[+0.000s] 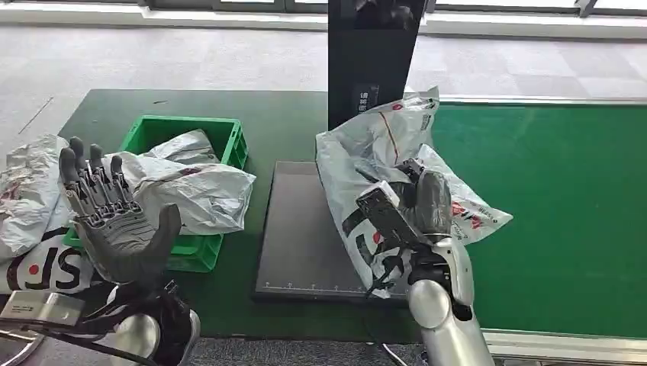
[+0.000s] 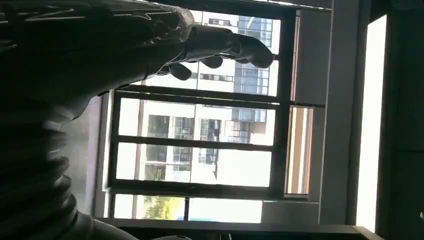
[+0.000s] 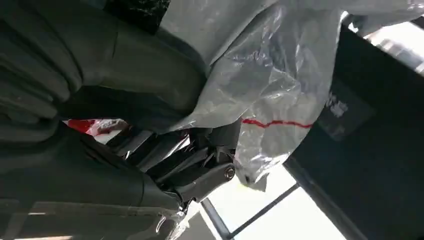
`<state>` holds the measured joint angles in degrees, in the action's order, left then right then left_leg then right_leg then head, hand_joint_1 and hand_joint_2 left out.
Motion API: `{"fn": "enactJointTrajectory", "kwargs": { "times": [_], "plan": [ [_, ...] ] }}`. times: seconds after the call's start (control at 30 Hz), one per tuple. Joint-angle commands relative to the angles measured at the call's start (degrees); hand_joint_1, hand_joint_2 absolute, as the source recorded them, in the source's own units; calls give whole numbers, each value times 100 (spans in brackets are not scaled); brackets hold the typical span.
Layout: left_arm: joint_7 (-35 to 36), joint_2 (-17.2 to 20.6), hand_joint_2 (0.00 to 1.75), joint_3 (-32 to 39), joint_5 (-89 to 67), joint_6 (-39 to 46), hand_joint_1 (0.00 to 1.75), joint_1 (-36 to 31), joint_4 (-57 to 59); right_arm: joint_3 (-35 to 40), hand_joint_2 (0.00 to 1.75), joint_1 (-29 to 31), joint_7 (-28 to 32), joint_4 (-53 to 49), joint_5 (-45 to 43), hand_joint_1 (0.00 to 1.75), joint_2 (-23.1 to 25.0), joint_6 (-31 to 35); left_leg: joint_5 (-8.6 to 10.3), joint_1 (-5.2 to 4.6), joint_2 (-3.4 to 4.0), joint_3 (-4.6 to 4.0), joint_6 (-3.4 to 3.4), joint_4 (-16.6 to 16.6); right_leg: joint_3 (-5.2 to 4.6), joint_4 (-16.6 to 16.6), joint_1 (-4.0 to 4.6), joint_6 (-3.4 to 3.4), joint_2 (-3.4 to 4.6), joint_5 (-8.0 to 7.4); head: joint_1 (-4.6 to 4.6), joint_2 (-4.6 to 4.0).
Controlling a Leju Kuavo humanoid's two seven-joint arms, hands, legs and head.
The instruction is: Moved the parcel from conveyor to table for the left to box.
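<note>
The parcel (image 1: pixel 381 152) between the right hand's fingers (image 1: pixel 416 174) is pale grey plastic with red and black print and a thin red line. Beyond the left hand's fingers (image 1: pixel 91 171), the crate (image 1: pixel 183 130) is bright green. The belt (image 1: pixel 549 183) is green, the tray (image 1: pixel 297 229) black.

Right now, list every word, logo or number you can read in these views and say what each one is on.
"SF"-like black letters with a red dot: grey parcel bag at the table's left edge, partly hidden.
Dark label on the black scanner post: too small to read.
Red and black print on the held parcel: crumpled, unreadable.
Tick marks along the black scale plate: unreadable.
</note>
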<state>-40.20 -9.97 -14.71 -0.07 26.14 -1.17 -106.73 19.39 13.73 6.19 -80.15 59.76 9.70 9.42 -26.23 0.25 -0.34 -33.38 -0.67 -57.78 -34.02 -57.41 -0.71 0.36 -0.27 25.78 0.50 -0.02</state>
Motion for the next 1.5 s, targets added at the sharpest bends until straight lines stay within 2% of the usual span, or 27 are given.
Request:
{"fn": "enactJointTrajectory", "kwargs": {
  "times": [0.03,0.53,1.5],
  "plan": [
    [20,196,175,-133,98,93,0,-414,519,784,175,619,43,1627,-328,175,-205,-59,4,4,9,19,1,15,19,19,4,-2,8,-9,0,0],
    [20,272,175,-299,225,249,0,-762,821,1233,175,1173,390,3345,-835,175,-65,-109,1,0,4,12,0,6,10,8,1,-1,3,-3,0,0],
    [20,274,175,-303,229,261,0,-775,826,1274,175,1195,418,3430,-852,175,-48,-105,2,1,4,11,0,9,10,10,2,-3,3,-4,0,0]
  ]
}}
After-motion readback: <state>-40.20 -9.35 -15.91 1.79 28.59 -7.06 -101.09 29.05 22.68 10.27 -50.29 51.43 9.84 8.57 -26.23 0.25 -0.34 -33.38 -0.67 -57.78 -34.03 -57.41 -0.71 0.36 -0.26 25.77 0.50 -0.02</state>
